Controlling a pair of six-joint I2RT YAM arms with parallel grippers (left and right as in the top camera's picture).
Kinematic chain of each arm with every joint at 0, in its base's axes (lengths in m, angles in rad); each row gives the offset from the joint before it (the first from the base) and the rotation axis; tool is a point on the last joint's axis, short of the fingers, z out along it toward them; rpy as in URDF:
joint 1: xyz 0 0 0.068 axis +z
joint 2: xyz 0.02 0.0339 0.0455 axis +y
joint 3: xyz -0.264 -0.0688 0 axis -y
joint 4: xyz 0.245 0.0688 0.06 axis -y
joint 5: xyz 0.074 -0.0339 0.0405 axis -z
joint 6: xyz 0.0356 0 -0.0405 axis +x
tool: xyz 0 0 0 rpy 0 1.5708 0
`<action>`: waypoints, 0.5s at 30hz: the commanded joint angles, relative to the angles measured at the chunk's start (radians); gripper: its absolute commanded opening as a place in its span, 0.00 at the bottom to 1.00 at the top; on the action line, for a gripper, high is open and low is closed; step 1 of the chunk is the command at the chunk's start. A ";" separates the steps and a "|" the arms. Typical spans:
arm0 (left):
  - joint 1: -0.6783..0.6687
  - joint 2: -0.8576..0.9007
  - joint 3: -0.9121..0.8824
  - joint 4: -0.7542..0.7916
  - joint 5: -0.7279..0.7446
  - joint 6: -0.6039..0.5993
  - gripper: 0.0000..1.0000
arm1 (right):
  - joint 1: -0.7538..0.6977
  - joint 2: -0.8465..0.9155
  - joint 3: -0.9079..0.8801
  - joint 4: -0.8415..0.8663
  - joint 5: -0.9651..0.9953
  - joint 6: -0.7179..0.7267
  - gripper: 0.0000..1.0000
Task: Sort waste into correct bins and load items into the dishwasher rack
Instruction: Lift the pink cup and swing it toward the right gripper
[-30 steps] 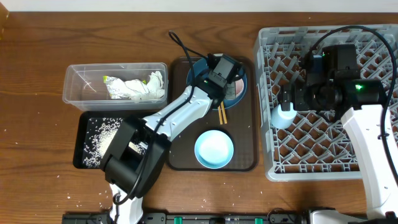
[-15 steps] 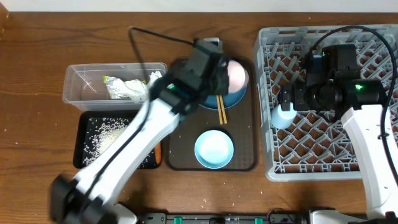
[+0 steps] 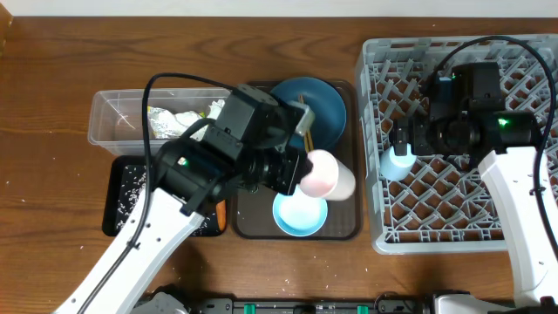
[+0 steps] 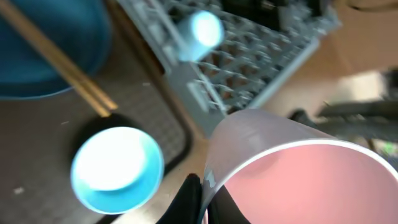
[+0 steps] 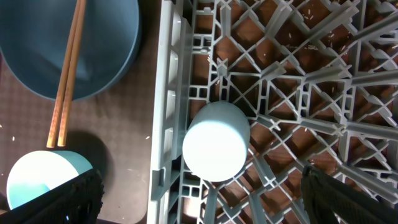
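- Pink cup [image 3: 324, 174], smooth and round, pinched at its rim by left gripper [image 4: 202, 198], jaws clamped on the thin wall; tipped sideways above glossy light blue bowl [image 3: 300, 211].
- Right gripper [image 5: 200, 180] spread wide over light blue cup [image 5: 216, 142] in grey lattice dishwasher rack [image 3: 523, 227].
- Wooden chopsticks [image 5: 67, 74] across dark blue dish [image 5: 93, 56] on brown serving tray [image 3: 342, 225].
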 commanded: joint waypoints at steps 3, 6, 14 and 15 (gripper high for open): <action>0.001 -0.009 0.003 -0.014 0.176 0.097 0.06 | -0.003 -0.005 0.011 -0.002 -0.039 0.039 0.99; 0.001 -0.009 0.003 -0.013 0.249 0.111 0.06 | -0.003 -0.005 0.011 -0.005 -0.103 0.088 0.99; 0.000 -0.019 0.003 -0.026 0.271 0.109 0.06 | -0.026 -0.018 0.011 -0.137 -0.256 0.108 0.99; 0.001 -0.024 0.003 -0.031 0.271 0.109 0.06 | -0.034 -0.026 0.011 -0.153 -0.289 0.073 0.97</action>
